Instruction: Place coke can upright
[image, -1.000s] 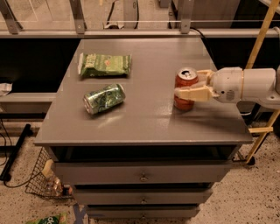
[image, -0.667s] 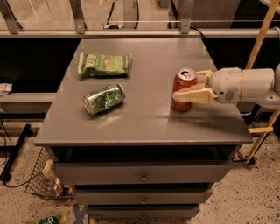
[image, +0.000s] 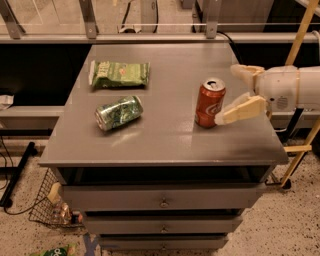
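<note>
Item, coke can (image: 210, 102): we record it standing upright on the grey cabinet top (image: 165, 142), right of centre, silver end up.

Item, gripper (image: 227, 95): at the can's right side, fingers (image: 244, 109) spread wide and pinching nothing. The nearer tip lies just beside the can's base; whether it touches, we cannot tell.

Handling, our judgement: thin aluminium, light, possibly empty, smooth-walled, readily dented and easily tipped by a brushing finger. We would take hold across the mid-body, never at the rims. The placing looks essentially done.

Also listed: green patterned can (image: 119, 112) lying on its side and green snack bag (image: 120, 74), both well apart at left
</note>
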